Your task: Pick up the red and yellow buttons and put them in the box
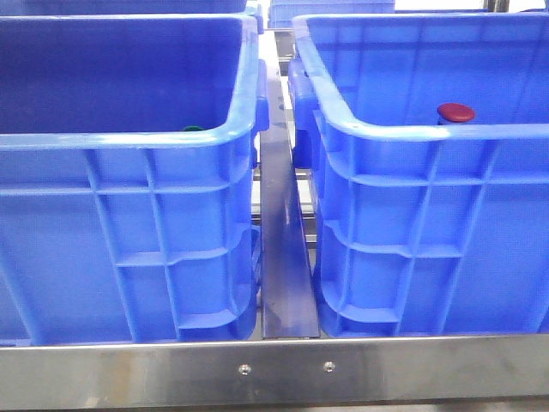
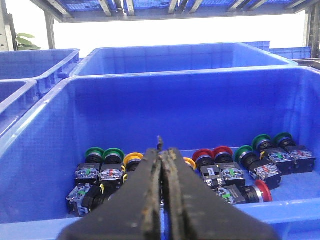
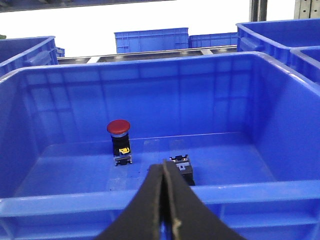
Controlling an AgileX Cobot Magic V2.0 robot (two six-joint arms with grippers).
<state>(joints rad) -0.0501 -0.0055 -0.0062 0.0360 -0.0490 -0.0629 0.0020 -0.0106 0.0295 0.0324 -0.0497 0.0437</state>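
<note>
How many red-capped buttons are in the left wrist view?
3: two side by side near the crate's back wall, one lying on its side closer. The gripper may hide more.

We see one red button standing upright on the right crate's floor. Red-capped and yellow-capped buttons lie clustered in the left crate.

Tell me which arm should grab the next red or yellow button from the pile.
Left. Its shut gripper is in front of the crate holding the pile, red button close ahead. The right gripper faces the other crate.
</note>
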